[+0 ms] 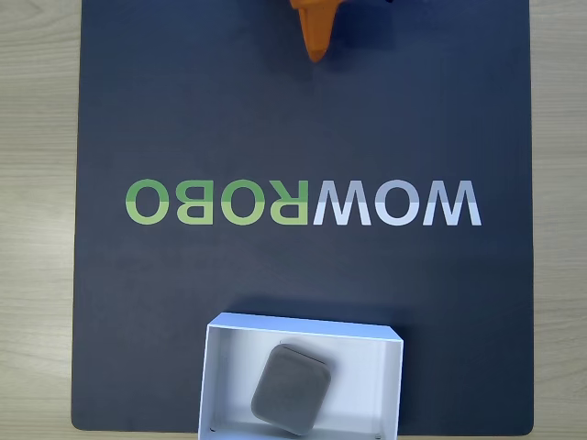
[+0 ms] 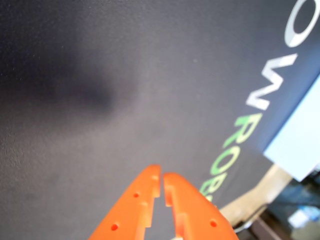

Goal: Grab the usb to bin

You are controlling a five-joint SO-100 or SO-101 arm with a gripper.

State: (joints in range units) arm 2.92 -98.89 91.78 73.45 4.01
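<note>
Right, working from the near edge of the fixed view outward, you can check each line below.

Bin: your white box [image 1: 213, 385] sits at the bottom edge of the fixed view, on the dark mat, a little left of centre. Its lower wall is cut off by the picture's edge. In the wrist view you see a pale blue-white corner of it [image 2: 300, 145] at the right edge.

Usb: your gray block [image 1: 293, 388] lies flat on the floor of the bin, roughly in the middle, turned at an angle to the walls. It touches none of the walls that you can see.

Mat: the dark mat [image 1: 183, 302] covers most of the table; its rounded lower corners show at both sides of the fixed view.

Lettering: across the middle of the mat you read "WOWROBO" [image 1: 303, 203] upside down, green on the left half and pale gray on the right. In the wrist view the same letters [image 2: 250, 125] run up the right side.

Table: light wood [image 1: 37, 229] shows left and right of the mat.

Gripper: your orange gripper [image 1: 317, 57] pokes in at the top edge of the fixed view, well apart from the bin and pointing toward it. In the wrist view [image 2: 162, 176] its two fingers meet at the tips with just a hairline slit between them, and nothing is held.
</note>
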